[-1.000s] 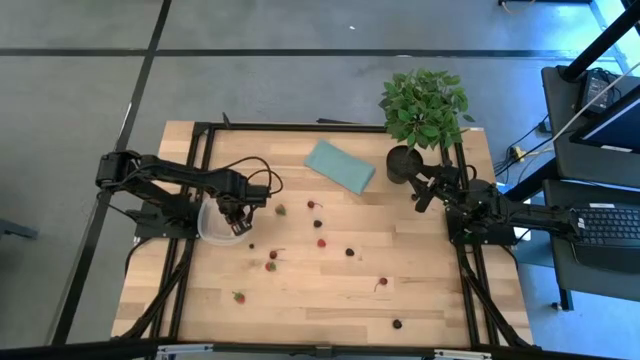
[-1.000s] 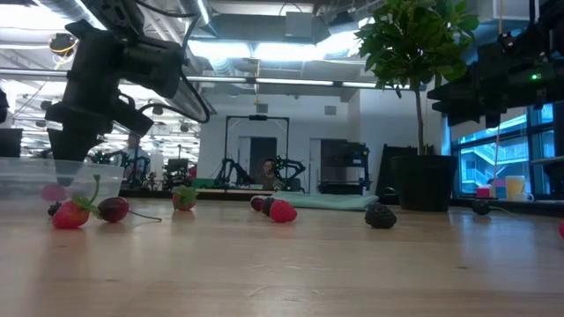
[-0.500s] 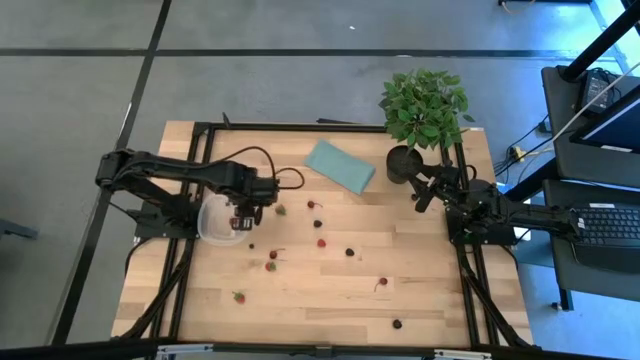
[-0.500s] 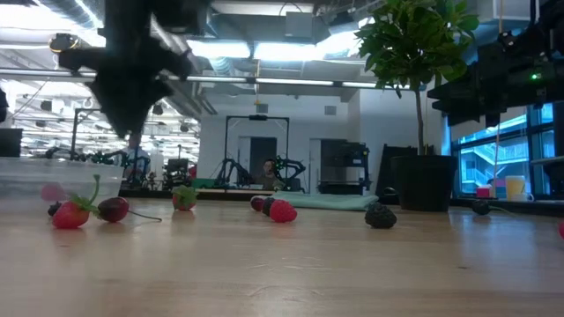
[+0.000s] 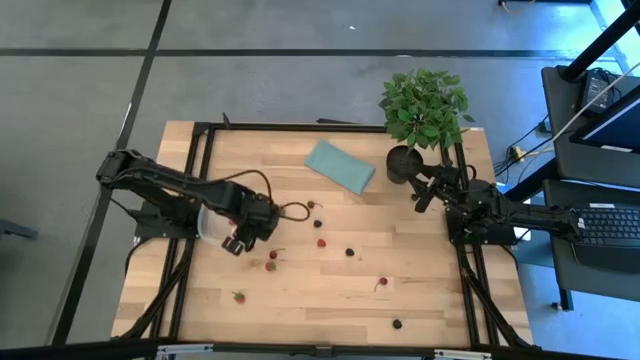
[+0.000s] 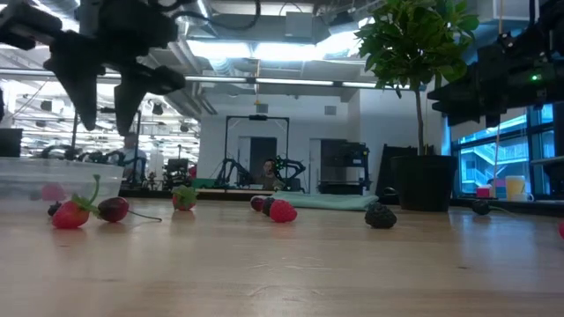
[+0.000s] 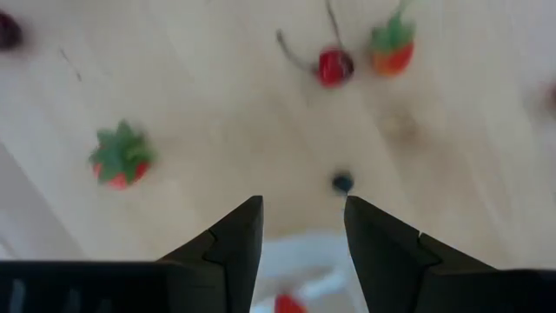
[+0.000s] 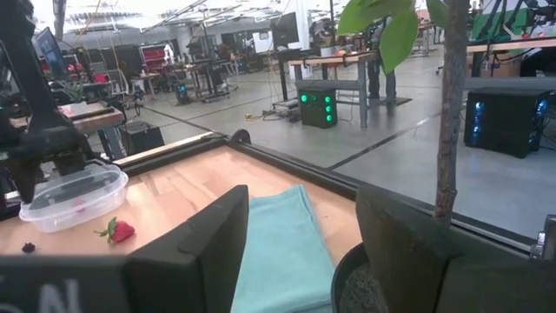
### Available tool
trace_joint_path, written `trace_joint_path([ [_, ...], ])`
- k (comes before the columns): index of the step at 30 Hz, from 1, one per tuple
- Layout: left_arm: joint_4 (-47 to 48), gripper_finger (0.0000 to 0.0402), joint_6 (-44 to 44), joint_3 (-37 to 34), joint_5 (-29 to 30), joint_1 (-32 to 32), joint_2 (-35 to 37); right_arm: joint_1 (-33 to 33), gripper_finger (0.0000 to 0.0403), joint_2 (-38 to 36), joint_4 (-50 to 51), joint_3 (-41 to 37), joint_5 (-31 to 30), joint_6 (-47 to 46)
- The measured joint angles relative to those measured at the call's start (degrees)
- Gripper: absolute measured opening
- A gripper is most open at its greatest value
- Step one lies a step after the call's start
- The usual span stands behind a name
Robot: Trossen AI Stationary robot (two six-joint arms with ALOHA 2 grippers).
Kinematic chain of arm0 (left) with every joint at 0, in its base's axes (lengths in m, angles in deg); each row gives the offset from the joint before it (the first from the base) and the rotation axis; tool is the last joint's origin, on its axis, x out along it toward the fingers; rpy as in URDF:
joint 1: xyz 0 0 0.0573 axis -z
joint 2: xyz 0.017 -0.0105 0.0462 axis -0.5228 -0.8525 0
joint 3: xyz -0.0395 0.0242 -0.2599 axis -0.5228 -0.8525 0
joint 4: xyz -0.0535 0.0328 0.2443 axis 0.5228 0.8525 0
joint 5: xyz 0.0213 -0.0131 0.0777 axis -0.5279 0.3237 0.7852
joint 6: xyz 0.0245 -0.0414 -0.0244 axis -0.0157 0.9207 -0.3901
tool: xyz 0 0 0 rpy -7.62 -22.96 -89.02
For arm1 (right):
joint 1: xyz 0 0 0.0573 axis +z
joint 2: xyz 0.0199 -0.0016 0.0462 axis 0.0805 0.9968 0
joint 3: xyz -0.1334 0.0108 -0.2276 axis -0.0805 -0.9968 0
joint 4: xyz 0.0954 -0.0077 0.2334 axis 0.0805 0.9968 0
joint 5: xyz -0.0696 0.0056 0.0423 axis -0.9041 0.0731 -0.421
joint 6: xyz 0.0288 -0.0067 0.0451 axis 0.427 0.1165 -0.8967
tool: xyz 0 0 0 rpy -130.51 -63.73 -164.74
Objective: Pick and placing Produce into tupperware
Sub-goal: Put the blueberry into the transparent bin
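The tupperware (image 5: 210, 222) is a clear shallow container at the table's left; its rim (image 7: 304, 248) shows in the left wrist view with a red berry (image 7: 291, 304) inside. My left gripper (image 5: 237, 243) hangs open above the table by the container's near right corner, fingers pointing down (image 6: 106, 101), with nothing between them (image 7: 304, 209). The produce lies scattered on the wood: a strawberry (image 7: 120, 156), a cherry (image 7: 334, 66), a small dark berry (image 7: 342, 183), and others (image 5: 321, 242) (image 5: 397, 323). My right gripper (image 5: 425, 192) waits open at the right edge.
A teal cloth (image 5: 340, 165) lies at the far middle of the table. A potted plant (image 5: 420, 120) stands at the far right, close in front of my right gripper (image 8: 304, 252). A black frame (image 5: 205, 135) runs along the table's edges.
My left gripper has risen from the tupperware's right side and gone toward the table's near edge, rolling about its own axis as it went. The produce on the table has kept still.
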Motion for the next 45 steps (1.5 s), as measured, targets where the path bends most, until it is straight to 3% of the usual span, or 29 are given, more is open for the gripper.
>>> trace_joint_path([
  [8,-0.59,0.0157,10.97,-0.04,0.51,3.72,-4.38,0.0,0.0217,0.01,0.68,0.0,0.0,-0.22],
  [21,0.59,0.0157,13.21,-0.07,0.41,5.34,-15.71,0.0,0.0217,0.02,0.79,0.0,0.0,-0.31],
  [45,-0.27,0.0157,13.94,0.21,-2.69,5.34,-22.1,0.0,0.0217,0.15,1.23,0.0,0.05,-0.5],
])
